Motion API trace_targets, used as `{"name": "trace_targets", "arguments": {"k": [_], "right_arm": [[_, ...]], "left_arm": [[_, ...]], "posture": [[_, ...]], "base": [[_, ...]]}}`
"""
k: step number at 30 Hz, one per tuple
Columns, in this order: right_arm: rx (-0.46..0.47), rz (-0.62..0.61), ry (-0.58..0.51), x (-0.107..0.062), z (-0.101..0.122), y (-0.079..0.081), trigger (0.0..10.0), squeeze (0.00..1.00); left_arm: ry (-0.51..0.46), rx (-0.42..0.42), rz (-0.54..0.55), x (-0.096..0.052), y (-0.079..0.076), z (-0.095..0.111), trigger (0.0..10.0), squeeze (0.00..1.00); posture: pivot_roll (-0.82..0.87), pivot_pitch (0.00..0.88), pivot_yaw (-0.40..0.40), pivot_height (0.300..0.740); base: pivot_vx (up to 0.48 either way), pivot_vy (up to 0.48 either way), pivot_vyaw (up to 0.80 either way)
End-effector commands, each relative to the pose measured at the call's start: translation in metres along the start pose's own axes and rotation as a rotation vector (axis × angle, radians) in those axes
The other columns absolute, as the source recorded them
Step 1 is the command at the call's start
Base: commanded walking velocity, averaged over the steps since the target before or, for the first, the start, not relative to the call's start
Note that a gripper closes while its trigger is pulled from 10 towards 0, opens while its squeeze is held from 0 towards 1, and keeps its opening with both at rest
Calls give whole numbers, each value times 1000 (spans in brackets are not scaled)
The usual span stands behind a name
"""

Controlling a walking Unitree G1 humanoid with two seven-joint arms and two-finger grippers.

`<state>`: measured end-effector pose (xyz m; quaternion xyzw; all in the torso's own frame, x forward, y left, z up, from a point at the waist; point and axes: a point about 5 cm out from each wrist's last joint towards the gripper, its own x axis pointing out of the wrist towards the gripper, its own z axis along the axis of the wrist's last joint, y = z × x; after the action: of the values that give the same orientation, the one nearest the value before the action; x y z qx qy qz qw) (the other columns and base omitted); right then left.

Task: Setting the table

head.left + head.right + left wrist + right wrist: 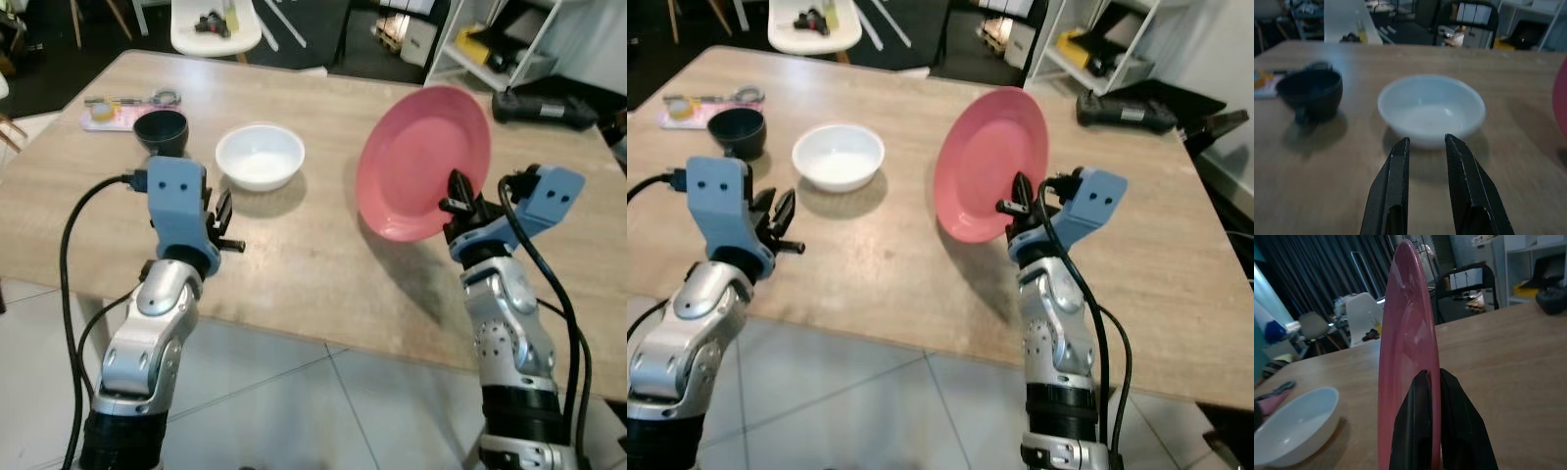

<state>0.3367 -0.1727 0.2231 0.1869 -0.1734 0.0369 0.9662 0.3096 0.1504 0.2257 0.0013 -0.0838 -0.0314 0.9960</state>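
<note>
My right gripper is shut on the rim of a pink plate, which stands tilted on edge above the right part of the wooden table. In the right wrist view both fingers pinch the pink plate edge-on. A white bowl rests left of centre, and a dark cup stands to its left. My left gripper is open, hovering just in front of the white bowl, with its fingers apart and nothing between them.
A pink tray with scissors lies at the table's far left corner. A black device sits at the far right edge. A white chair stands behind the table, shelving at the back right. Tiled floor lies below the near edge.
</note>
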Motion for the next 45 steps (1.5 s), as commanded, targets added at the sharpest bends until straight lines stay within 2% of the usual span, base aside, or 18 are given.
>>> {"name": "trace_targets", "arguments": {"k": [1, 5, 13, 20, 22, 23, 24, 25, 27, 28, 30, 32, 36, 38, 41, 43, 44, 45], "right_arm": [[9, -19, 19, -2, -4, -4, 10000, 0], [4, -30, 3, -2, -1, -6, 10000, 0], [-10, -23, -13, -2, 1, -6, 10000, 0], [-59, 6, -10, -2, 4, -2, 10000, 0], [-42, 14, -6, -2, 5, 0, 10000, 0], [41, 34, 12, -2, 6, 2, 10000, 0], [41, 34, 12, -2, 6, 2, 10000, 0], [92, 47, 25, -2, 6, 4, 10000, 0], [269, 91, 116, -2, 4, 7, 10000, 0], [316, 113, 136, -2, 5, 10, 10000, 0], [306, 127, 225, -2, 1, 11, 10000, 0], [276, 168, 260, -4, 0, 15, 10000, 0], [370, 206, 458, -17, -17, 21, 10000, 0], [386, 207, 472, -19, -19, 20, 10000, 0], [429, 246, 521, -31, -21, 15, 10000, 0], [334, 288, 570, -39, -27, 13, 10000, 0], [334, 288, 570, -39, -27, 13, 10000, 0], [384, 301, 632, -50, -39, 12, 10000, 0]], "left_arm": [[26, 1, 3, -1, 0, -6, 10000, 0], [23, -17, -24, -2, -2, -5, 10000, 0], [45, 4, -67, -6, -8, -10, 10000, 0], [29, 11, -122, -19, -11, -6, 10000, 0], [28, 3, -153, -22, -13, -5, 10000, 0], [39, -26, -229, -29, -18, -2, 10000, 0], [39, -26, -229, -29, -18, -2, 10000, 0], [49, -42, -267, -33, -20, -1, 10000, 0], [69, -38, -348, -43, -20, -2, 10000, 0], [74, -26, -364, -46, -19, -3, 10000, 0], [94, -18, -359, -48, -17, -6, 10000, 0], [100, -8, -345, -48, -15, -9, 10000, 0], [115, -4, -333, -49, -18, -13, 10000, 0], [118, -6, -335, -49, -19, -13, 10000, 0], [124, -2, -341, -51, -19, -14, 10000, 0], [126, -1, -341, -52, -19, -14, 10000, 0], [126, -1, -341, -52, -19, -14, 10000, 0], [129, 7, -335, -53, -17, -14, 10000, 0]], "posture": [[61, 101, 39, 740], [61, 95, 40, 740], [61, 94, 42, 740], [72, 103, 40, 740], [75, 106, 37, 740], [78, 110, 32, 740], [78, 110, 32, 740], [78, 110, 32, 740], [86, 115, 21, 740], [86, 115, 21, 740], [84, 119, 15, 740], [82, 120, 13, 740], [71, 127, -4, 740], [71, 128, -5, 740], [73, 130, -13, 740], [81, 133, -17, 740], [81, 133, -17, 740], [84, 139, -22, 740]], "base": [[454, 0, -800], [258, 0, -200], [0, 0, 0], [0, 0, 0], [0, 0, 0], [0, 0, 0], [0, 0, 0], [0, 0, 0], [0, 0, 0], [0, 0, 0], [0, 0, 0], [0, 0, 0], [0, 0, 0], [0, 0, 0], [0, 0, 0], [0, 0, 0], [0, 0, 0], [0, 0, 0]]}}
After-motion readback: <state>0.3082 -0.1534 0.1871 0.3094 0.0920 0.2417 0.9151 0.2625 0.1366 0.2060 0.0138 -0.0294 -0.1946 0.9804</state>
